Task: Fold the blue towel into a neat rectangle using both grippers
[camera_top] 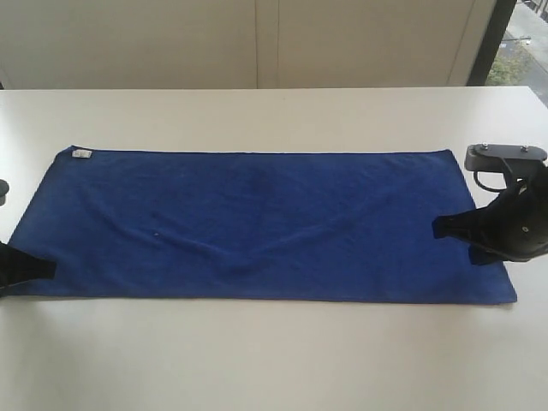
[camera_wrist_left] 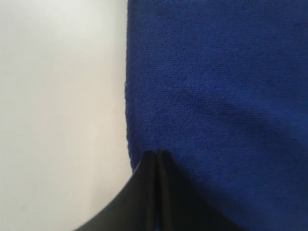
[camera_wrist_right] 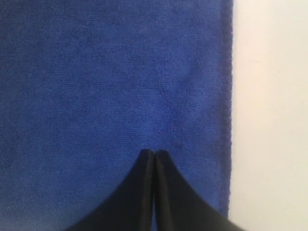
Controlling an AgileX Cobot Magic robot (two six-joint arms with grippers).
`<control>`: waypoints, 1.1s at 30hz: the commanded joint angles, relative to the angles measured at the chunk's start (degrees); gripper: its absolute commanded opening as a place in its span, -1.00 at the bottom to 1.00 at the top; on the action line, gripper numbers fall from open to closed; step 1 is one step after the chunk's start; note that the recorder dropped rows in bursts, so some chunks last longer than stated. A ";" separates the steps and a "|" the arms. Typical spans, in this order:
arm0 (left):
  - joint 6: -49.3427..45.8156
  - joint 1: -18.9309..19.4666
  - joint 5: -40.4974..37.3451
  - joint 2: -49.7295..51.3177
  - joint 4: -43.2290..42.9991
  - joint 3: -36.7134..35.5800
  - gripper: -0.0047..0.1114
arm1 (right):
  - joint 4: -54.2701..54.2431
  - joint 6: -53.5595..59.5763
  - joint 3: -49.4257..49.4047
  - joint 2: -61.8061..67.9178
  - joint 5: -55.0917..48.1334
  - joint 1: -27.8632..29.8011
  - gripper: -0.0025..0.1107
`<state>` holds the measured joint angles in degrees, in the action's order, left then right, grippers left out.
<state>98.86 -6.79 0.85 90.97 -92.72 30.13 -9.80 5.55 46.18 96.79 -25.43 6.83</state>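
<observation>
At the far left of the exterior view, the left gripper (camera_top: 50, 268) reaches in low over the near-left corner of the blue towel (camera_top: 257, 214). In the left wrist view its two black fingers (camera_wrist_left: 144, 192) are pressed together with only a thin seam between them. Their tips sit right at the towel's edge where it meets the white table (camera_top: 257, 360). I cannot tell whether any cloth is caught between them. The towel lies spread open and flat across the middle of the table, its long side running from left to right. A small white tag (camera_top: 82, 154) sits at its far-left corner, and a shallow wrinkle (camera_top: 231, 254) runs through its centre. On the right, the right gripper (camera_top: 438, 227) rests over the towel's near-right end beneath a grey metal bracket (camera_top: 505, 154). The right wrist view shows its fingers (camera_wrist_right: 168, 202) likewise closed tight together, on the cloth just inside the hem.
</observation>
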 commanded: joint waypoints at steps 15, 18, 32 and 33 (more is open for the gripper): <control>0.52 -0.35 -1.62 -0.19 -0.01 -0.43 -0.92 | 5.57 -2.68 -0.28 5.16 -6.36 0.01 -0.96; 0.52 -0.35 -1.62 -0.19 -0.01 -0.43 -0.92 | 8.98 -6.99 -0.28 5.16 -7.87 0.01 -0.96; 0.52 -0.35 -1.50 -0.19 0.36 -0.43 -0.92 | 9.80 -8.79 0.08 3.50 -5.07 0.01 -0.96; 0.52 -0.35 -1.50 -0.19 0.36 -0.43 -0.92 | 9.80 -8.79 0.08 2.80 -4.77 0.01 -0.96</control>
<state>98.86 -6.79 0.00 90.97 -92.50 30.13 -1.40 -3.03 46.78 100.23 -30.42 6.71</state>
